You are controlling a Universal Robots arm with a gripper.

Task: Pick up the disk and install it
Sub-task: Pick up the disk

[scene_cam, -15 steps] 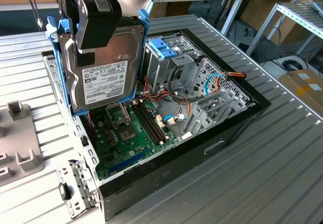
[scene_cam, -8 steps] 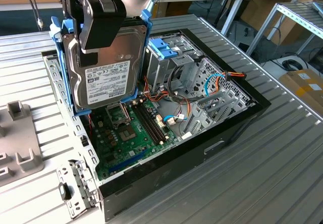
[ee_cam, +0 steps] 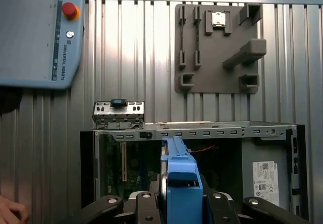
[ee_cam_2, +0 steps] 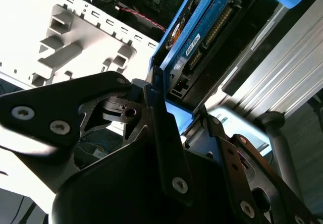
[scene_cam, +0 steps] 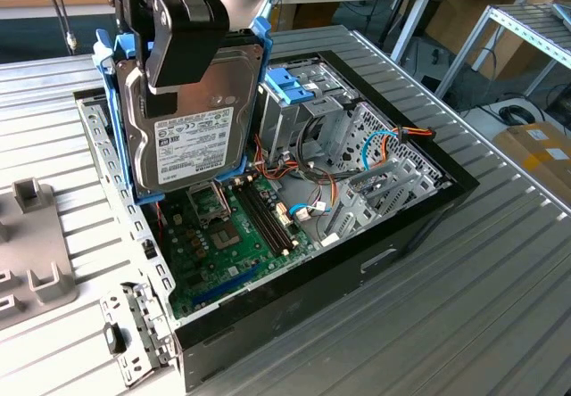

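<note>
The disk (scene_cam: 192,124) is a grey-metal hard drive with a white label in a light-blue carrier. It hangs upright over the motherboard (scene_cam: 234,235) at the exterior view's left end of the open computer case (scene_cam: 401,235). My gripper (scene_cam: 178,70) is shut on it from above, with one black finger (scene_cam: 169,79) pressed on its labelled face. In the first wrist view the disk (ee_cam: 179,181) stands edge-on between the fingers of the gripper (ee_cam: 180,204). In the second wrist view the disk (ee_cam_2: 202,37) shows its circuit-board side and connectors beyond the gripper (ee_cam_2: 186,128).
An upright metal drive cage (scene_cam: 299,119) with a blue handle piece (scene_cam: 290,84) stands just to the disk's right in the exterior view, with cables (scene_cam: 393,137) beyond. A grey fixture plate (scene_cam: 31,253), a loose bracket (scene_cam: 134,325), a teach pendant (ee_cam: 40,32) and a hand (ee_cam: 10,211) lie outside the case.
</note>
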